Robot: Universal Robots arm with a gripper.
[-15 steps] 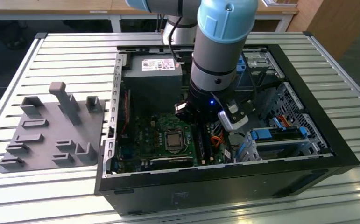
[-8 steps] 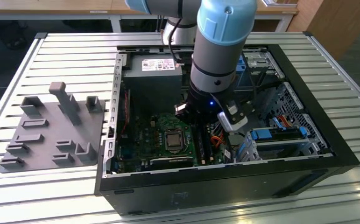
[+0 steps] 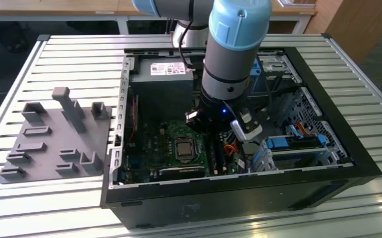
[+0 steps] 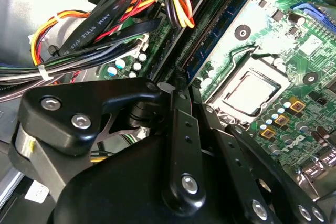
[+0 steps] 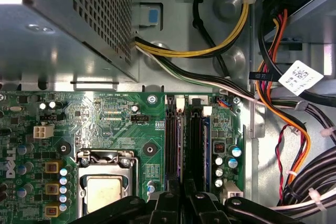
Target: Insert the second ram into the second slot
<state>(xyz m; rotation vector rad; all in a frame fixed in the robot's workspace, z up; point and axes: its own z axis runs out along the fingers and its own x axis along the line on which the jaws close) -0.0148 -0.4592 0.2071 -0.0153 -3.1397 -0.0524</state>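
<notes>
The arm (image 3: 234,59) reaches down into the open computer case (image 3: 349,163), and the gripper (image 5: 185,202) hangs low over the motherboard, just beside the CPU socket (image 5: 102,182) and directly above the bank of memory slots (image 5: 173,145) that runs alongside that socket. In both wrist views the gripper's dark links sit in line with the slots, and it is nearly shut, yet I cannot tell whether it has hold of anything. A thin blue board strip, which I take for the second ram (image 5: 206,150), stands on edge in the bank, on the side away from the CPU socket and near a row of small capacitors (image 5: 219,171). At least 2 dark slot channels lie between it and the socket, with pale latches (image 5: 178,102) at their far ends. The insertion step looks to be in hand, with the gripper right at the slot line. Whether the strip is fully seated cannot be made out. As a judgement, this stage calls for the strip kept upright and parallel to its channel, with pressure straight down, not sideways toward the CPU socket.
</notes>
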